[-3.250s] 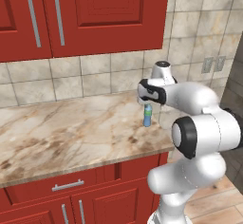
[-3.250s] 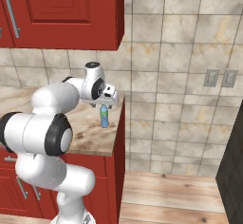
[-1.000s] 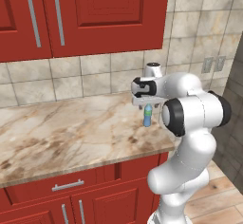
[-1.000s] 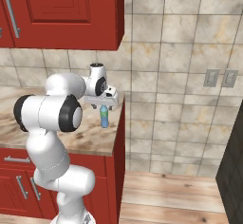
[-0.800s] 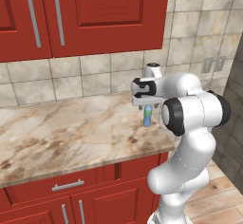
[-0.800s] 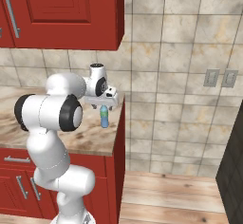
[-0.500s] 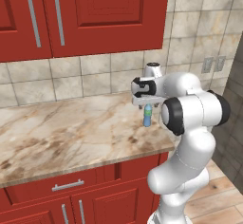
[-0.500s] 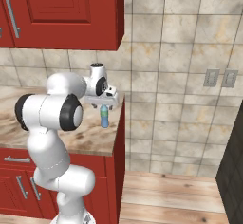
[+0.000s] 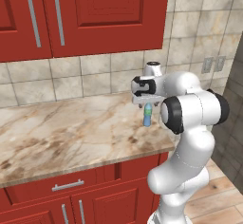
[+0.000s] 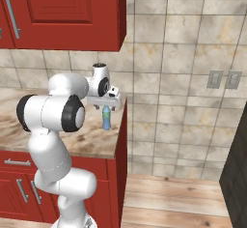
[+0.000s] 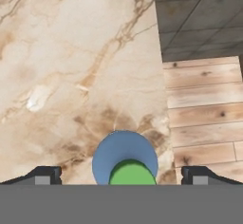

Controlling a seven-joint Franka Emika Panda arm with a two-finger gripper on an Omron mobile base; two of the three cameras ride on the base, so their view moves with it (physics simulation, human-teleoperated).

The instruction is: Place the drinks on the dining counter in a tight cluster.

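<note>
Water bottle [image 9: 147, 115]: a slim blue-clear bottle with a green band up near the neck is seen standing upright on the surface, close to the right-hand end and about midway between the front edge and the tiled wall. From the hand view [image 11: 125, 159] it's seen straight from above, as a blue round with a green top in the middle.

Surface [image 9: 71, 128]: a beige-brown marbled top is carried on red cabinets with metal handles. The bottle is the one loose thing seen on it in these shots.

End effector [image 9: 145, 100]: it's parked right over the bottle, pointed straight down. The jaws are spread as wide as they go. In the hand view [image 11: 121, 175] the two dark fingertips are seen on either side of the bottle, well clear of it, so nothing is gripped and nothing is touched.

Height: in the right base view the end effector [image 10: 107, 102] is seen sitting just above the bottle's top [image 10: 106, 117]; whether the fingertips dip below the cap can't really be told.

Arm [image 9: 190, 114]: the white arm is folded forward from the base, with the wrist bent over the corner of the surface.

Around it: red upper cabinets [image 9: 85, 14] are hung above the tiled backsplash [image 9: 71, 78], and a wooden floor [image 10: 173, 198] is seen past the end of the surface.
</note>
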